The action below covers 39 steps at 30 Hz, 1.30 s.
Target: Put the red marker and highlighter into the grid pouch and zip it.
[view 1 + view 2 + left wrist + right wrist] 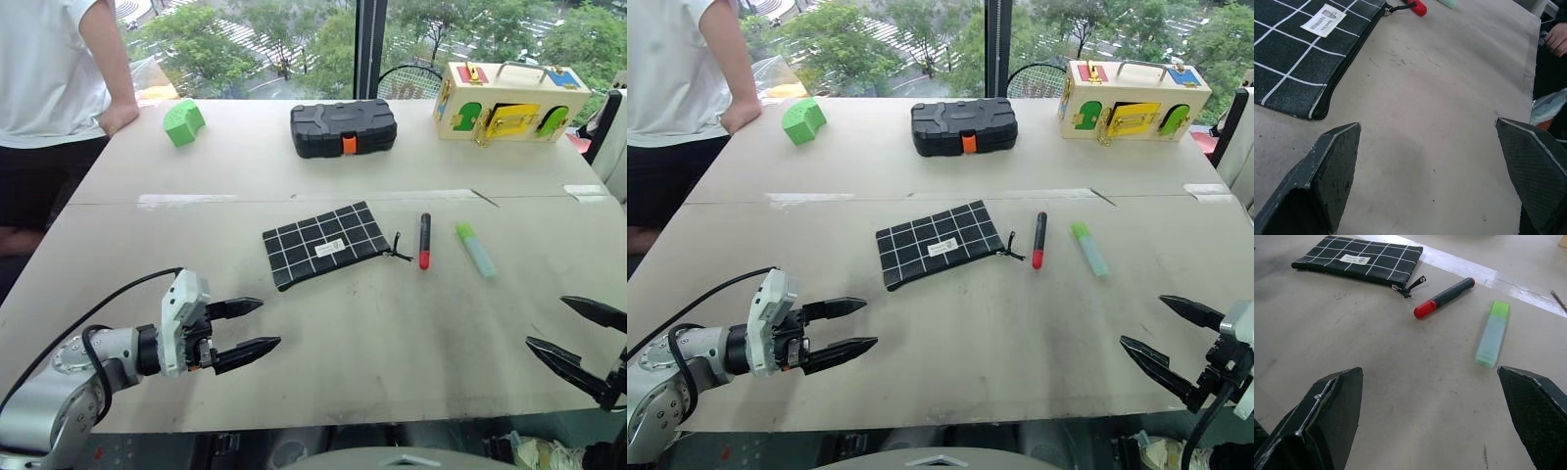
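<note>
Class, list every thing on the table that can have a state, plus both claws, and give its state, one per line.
Pouch: flat, zipped shut.
Marker: capped, lying beside the pouch.
Highlighter: capped, lying flat.
Black case: closed, latched.
Latch box: yellow door ajar.
Left claw: open, empty.
Right claw: open, empty.

You get one small white label (1324, 20) on the grid pouch (1288, 54); its print's too small to read.

table (294, 176) | grid pouch (324, 244), red marker (424, 241), highlighter (476, 249), black case (343, 127), perhaps more
</note>
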Each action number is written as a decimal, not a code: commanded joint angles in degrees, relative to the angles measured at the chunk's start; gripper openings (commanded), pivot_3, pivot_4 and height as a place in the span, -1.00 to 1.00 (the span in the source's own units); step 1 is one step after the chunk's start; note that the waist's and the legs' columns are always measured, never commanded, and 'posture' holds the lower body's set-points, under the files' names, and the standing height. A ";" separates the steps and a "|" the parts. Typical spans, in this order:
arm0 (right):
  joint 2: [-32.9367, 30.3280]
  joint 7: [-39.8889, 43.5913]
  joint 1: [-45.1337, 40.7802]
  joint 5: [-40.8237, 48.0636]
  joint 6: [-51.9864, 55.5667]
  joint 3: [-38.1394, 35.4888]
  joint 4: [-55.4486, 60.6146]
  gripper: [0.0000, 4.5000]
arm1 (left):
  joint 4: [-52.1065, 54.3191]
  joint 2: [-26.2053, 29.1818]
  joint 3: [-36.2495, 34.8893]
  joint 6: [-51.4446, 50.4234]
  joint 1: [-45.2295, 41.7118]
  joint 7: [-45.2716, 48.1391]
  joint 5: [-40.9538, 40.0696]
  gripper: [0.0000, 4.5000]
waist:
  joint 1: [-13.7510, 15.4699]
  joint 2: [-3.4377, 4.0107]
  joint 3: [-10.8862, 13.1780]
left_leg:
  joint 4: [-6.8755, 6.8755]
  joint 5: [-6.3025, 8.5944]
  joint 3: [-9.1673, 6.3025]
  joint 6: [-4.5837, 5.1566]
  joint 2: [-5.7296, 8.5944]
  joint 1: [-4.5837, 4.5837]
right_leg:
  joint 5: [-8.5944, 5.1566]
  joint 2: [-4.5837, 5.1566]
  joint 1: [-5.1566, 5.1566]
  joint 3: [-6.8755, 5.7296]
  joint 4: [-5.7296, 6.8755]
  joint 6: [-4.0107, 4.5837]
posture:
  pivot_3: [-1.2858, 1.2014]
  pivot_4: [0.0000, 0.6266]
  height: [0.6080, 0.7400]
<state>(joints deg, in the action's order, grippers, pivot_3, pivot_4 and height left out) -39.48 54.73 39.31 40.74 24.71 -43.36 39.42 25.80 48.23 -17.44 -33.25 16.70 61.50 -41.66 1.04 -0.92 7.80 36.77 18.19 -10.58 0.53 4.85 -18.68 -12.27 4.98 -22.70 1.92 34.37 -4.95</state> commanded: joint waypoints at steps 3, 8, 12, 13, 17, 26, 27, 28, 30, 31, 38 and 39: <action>1.94 -0.68 0.69 0.97 -1.29 0.54 2.70 1.00 | -2.76 -3.59 -1.35 1.41 -4.51 -5.88 0.94 0.99 | 0.30 0.00 0.00 | 0.00 0.00 -0.02 0.00 0.00 0.00 | 0.00 0.01 0.01 -0.01 0.00 0.00 | 0.03 -0.52 1.00; 3.99 -0.23 1.10 6.21 -1.77 0.21 7.26 1.00 | -5.07 -5.35 -1.28 1.89 -8.27 -9.94 3.15 0.99 | 0.41 -0.05 -0.03 | 0.01 0.00 -0.11 -0.01 -0.02 0.02 | 0.09 -0.02 0.01 -0.01 0.01 -0.15 | 0.03 -0.52 1.00; 3.11 1.02 2.36 7.30 -1.48 1.32 10.36 1.00 | -11.82 -3.59 2.31 21.59 -9.89 -8.14 17.80 0.99 | 0.39 -0.05 -0.03 | 0.01 -0.01 -0.15 -0.02 -0.01 0.02 | 0.10 -0.02 0.00 0.01 0.01 -0.16 | 0.03 -0.52 1.00; 2.94 0.88 2.46 7.23 -1.47 1.86 11.09 1.00 | -16.98 -2.62 4.15 32.59 -11.12 -8.39 24.90 0.99 | 0.46 -0.05 -0.04 | 0.01 -0.02 -0.11 -0.04 0.00 0.04 | 0.11 -0.02 0.00 0.01 0.00 -0.14 | 0.03 -0.52 1.00; 2.93 -0.59 2.17 7.49 -1.44 3.55 12.40 1.00 | -35.62 0.06 9.24 66.32 -16.94 -8.87 39.59 0.99 | 1.27 -0.07 -0.06 | -0.03 -0.05 0.06 -0.12 -0.03 -0.01 | 0.13 -0.01 -0.02 0.03 -0.07 0.21 | 0.03 -0.52 1.00; 4.44 -0.54 5.06 7.26 -3.03 4.29 14.15 1.00 | -59.62 -1.26 16.66 97.69 -32.23 -22.27 58.11 0.99 | 1.84 -0.15 -0.13 | -0.03 -0.09 -0.03 -0.14 0.04 -0.07 | 0.35 0.01 -0.01 -0.08 -0.44 -0.10 | 0.03 -0.52 1.00; 4.52 -0.56 5.24 7.22 -3.21 4.35 14.18 1.00 | -60.62 -1.54 17.30 98.83 -33.15 -23.73 59.40 0.99 | 1.75 -0.16 -0.13 | -0.04 -0.09 -0.02 -0.14 0.04 -0.07 | 0.35 0.01 -0.01 -0.08 -0.44 -0.10 | 0.03 -0.52 1.00; 4.61 -0.59 5.41 7.15 -3.40 4.42 14.19 1.00 | -61.17 -2.26 18.14 99.13 -33.97 -24.98 60.61 0.99 | 1.56 -0.15 -0.13 | -0.04 -0.09 -0.01 -0.14 0.05 -0.06 | 0.36 0.01 0.00 -0.07 -0.44 -0.10 | 0.03 -0.52 1.00; 4.72 -0.68 5.71 7.04 -3.72 4.53 14.27 1.00 | -61.71 -3.32 19.81 99.65 -35.06 -27.09 62.61 0.99 | 1.45 -0.15 -0.14 | -0.03 -0.09 -0.01 -0.13 0.05 -0.05 | 0.36 0.01 0.02 -0.07 -0.43 -0.12 | 0.03 -0.52 1.00; 4.75 -0.77 5.88 7.02 -3.87 4.60 14.35 1.00 | -61.79 -3.68 20.52 99.48 -35.33 -27.92 63.45 0.99 | 1.41 -0.16 -0.15 | -0.03 -0.09 -0.01 -0.13 0.06 -0.04 | 0.36 0.01 0.03 -0.07 -0.42 -0.13 | 0.03 -0.52 1.00; 5.25 -1.11 6.74 6.55 -4.81 5.08 14.54 1.00 | -60.98 -5.86 23.06 94.82 -37.21 -38.42 73.13 0.99 | 1.68 0.10 -0.36 | 0.01 -0.10 -0.03 -0.12 0.10 0.01 | 0.37 0.01 0.08 -0.08 -0.37 -0.18 | 0.03 -0.52 1.00; 5.29 -1.18 6.89 6.50 -4.93 5.22 14.64 1.00 | -60.59 -6.06 23.48 94.53 -37.16 -39.04 73.22 0.99 | 1.78 0.17 -0.39 | 0.03 -0.10 -0.04 -0.11 0.11 0.01 | 0.37 0.01 0.09 -0.09 -0.36 -0.21 | 0.03 -0.52 1.00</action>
<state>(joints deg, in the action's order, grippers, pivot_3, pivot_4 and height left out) -34.45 53.52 45.80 47.07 20.96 -38.10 52.27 -35.31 42.95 4.45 63.20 -20.28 23.92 29.15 2.82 -0.75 7.41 36.83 18.09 -10.62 0.42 4.96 -18.67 -11.94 4.99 -22.59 1.83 34.01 -5.25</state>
